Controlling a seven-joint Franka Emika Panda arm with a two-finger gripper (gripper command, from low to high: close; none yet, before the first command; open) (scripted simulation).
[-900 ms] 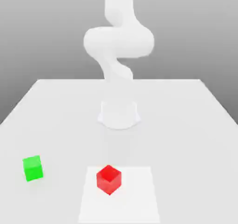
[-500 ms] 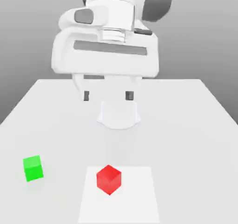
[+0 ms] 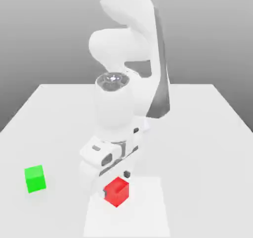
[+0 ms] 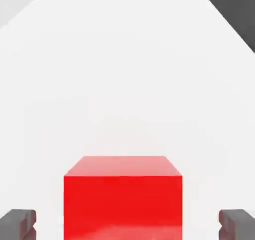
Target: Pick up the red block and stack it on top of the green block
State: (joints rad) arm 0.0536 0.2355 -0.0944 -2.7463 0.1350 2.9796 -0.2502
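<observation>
We're lining up the grasp: our gripper (image 4: 127,225) stands open, empty, astride the red block (image 4: 123,206); next, close. The green block (image 3: 35,178) sits at its nine o'clock in the exterior view.

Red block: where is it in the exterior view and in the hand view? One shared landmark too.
Exterior view: red block low, a little to the exterior view's left of centre, on the bright white patch.
Hand view: red block between the tool's two fingertips.
Shared landmark: the white patch under it.
</observation>
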